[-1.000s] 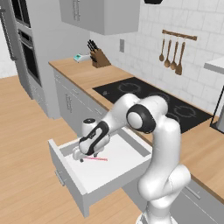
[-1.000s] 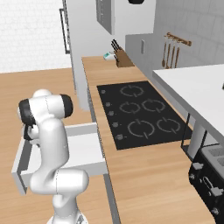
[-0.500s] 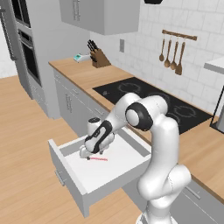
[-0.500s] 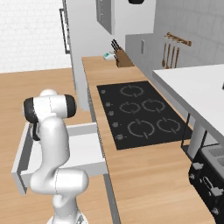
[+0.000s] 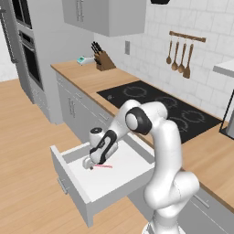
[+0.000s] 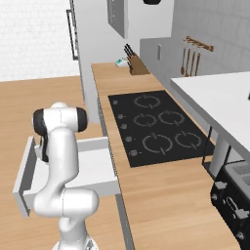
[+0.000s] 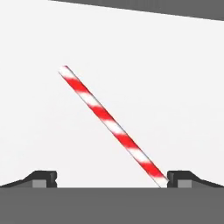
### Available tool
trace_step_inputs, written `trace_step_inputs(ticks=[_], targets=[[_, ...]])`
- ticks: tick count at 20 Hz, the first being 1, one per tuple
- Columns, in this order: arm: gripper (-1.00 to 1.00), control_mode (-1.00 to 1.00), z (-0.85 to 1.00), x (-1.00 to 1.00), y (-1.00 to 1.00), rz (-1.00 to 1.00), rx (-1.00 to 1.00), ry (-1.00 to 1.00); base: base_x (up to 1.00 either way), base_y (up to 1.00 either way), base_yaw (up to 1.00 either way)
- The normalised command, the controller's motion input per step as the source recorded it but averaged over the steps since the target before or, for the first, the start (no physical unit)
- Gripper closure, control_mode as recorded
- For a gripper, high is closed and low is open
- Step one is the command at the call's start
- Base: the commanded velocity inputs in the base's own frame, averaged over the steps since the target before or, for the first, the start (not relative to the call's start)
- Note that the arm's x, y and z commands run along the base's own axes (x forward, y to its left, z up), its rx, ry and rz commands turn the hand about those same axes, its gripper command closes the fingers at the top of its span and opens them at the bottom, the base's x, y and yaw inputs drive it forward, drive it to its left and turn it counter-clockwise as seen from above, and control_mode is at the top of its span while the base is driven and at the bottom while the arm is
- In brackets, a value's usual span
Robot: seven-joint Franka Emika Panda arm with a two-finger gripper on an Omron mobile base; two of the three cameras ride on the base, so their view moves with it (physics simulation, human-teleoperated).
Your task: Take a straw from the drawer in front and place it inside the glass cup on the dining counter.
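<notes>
— Where's the gripper (image 7: 112,179)?
— Low inside the drawer (image 5: 73,183), jaws spread wide, holding nothing. The straw (image 7: 113,127) lies flat on the white floor, apparently touching one fingertip.
— Surroundings?
— Wooden worktop (image 5: 93,81), black cooktop (image 5: 161,104), knife block (image 5: 103,58).

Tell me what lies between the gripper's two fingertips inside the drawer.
In the hand view the open gripper has bare white drawer floor between its tips; the straw slants across, its lower end by one tip.

The drawer (image 5: 77,201) stood open at seven o'clock. The gripper (image 5: 89,163) hung inside, seemingly just above the straw (image 5: 104,166).
</notes>
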Motion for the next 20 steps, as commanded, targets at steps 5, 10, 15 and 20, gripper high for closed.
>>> trace_step_inputs(ticks=[5, 10, 15, 20], targets=[[-1.00, -1.00, -0.18, 0.45, 0.04, 0.09, 0.00, 0.00, 0.00, 0.00, 0.00], [-1.00, -1.00, -0.29, 0.07, 0.00, 0.06, 0.00, 0.00, 0.00, 0.00, 0.00], [1.00, -1.00, -0.41, 0.00, 0.00, 0.04, 0.00, 0.00, 0.00, 0.00, 0.00], [1.00, -1.00, -0.38, 0.00, 0.00, 0.03, 0.00, 0.00, 0.00, 0.00, 0.00]])
